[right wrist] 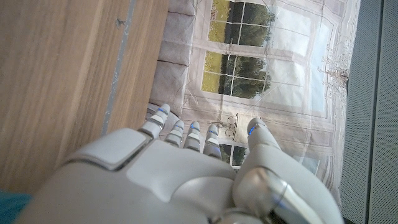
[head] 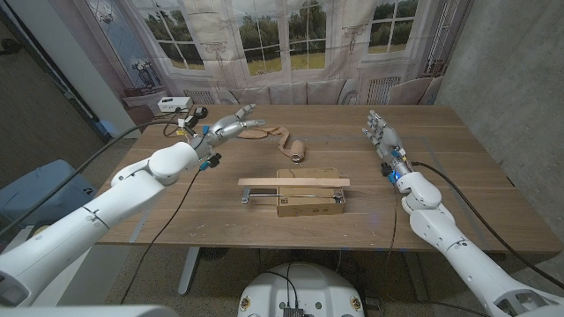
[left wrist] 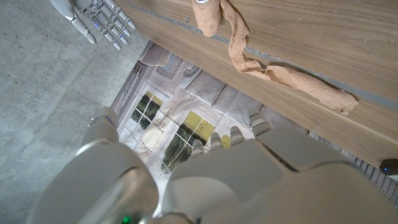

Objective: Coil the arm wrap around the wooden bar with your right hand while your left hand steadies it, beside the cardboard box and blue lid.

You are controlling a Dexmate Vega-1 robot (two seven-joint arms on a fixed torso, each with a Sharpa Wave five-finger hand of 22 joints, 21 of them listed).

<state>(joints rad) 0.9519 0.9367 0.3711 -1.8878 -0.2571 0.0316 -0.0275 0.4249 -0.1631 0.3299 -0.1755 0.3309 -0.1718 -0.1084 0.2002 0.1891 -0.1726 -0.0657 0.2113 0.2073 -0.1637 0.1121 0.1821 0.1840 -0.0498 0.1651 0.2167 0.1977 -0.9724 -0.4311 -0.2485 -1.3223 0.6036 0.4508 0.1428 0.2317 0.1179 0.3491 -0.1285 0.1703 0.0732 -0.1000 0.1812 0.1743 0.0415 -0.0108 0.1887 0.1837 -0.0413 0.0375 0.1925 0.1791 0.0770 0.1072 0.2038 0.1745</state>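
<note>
While the tan fabric arm wrap [head: 280, 141] lies loose beyond the pale wooden bar [head: 293, 182], one end is already coiled into a roll. That bar rests across the brown cardboard box [head: 308, 203]. Left hand [head: 231, 123] and right hand [head: 380, 134] hover with fingers spread, holding nothing. No writing is legible.

Wooden table [head: 458, 167] in front of a printed backdrop [head: 291, 40] of paned windows and trees, with a sofa drawn below them. White box [head: 172, 105] on the far left corner, cables trailing from it. Grey wall [head: 515, 79] on the right; blue bin [head: 35, 189] low on the left.
</note>
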